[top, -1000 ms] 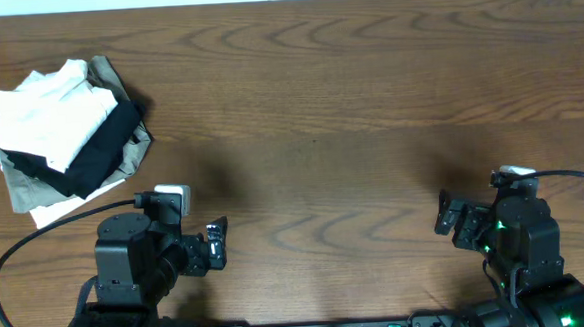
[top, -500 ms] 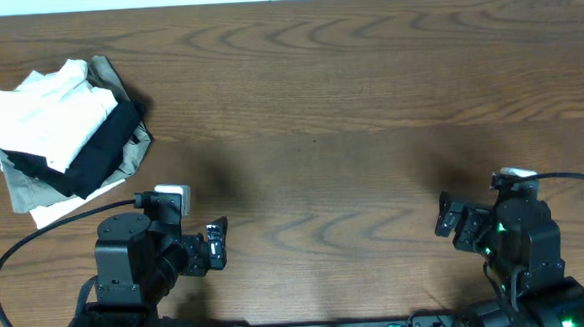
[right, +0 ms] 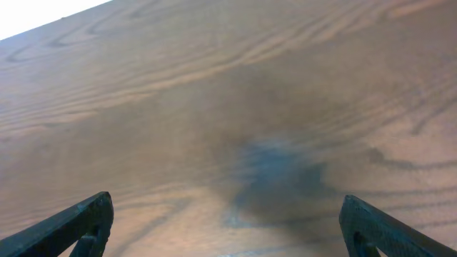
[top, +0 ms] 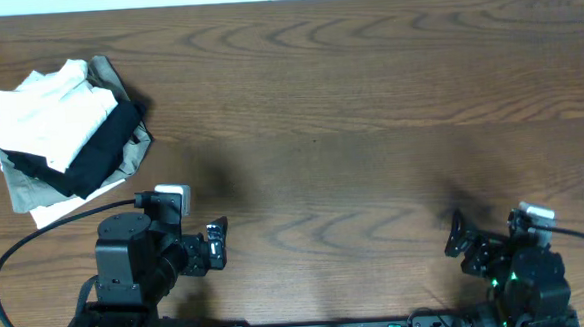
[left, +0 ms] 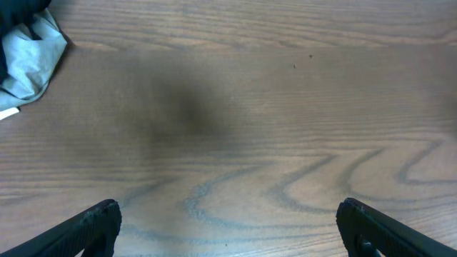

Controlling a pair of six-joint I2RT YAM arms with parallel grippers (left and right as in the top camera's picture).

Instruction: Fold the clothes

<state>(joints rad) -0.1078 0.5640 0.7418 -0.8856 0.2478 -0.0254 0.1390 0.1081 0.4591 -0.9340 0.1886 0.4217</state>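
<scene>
The clothes, a plain white wrinkled garment (top: 44,111), lie bunched on top of a pile at the table's far left. My left gripper (top: 216,245) hovers near the front edge, to the right of and below that pile. It is open, and in the left wrist view its dark fingertips (left: 96,225) stand wide apart over bare wood (left: 228,232). My right gripper (top: 461,245) is at the front right, far from the clothes. It is open too, with only table between its fingertips (right: 89,221) in the right wrist view (right: 228,228).
Under the white garment lie a black garment (top: 102,158) and a khaki-grey one (top: 28,182). A pale cloth corner of the pile (left: 32,53) shows at the left wrist view's upper left. A black cable (top: 36,237) loops beside the left arm on the wooden table (top: 349,100).
The right arm has drawn back toward the table's front edge and a little to the right. The left arm and the pile have not moved.
</scene>
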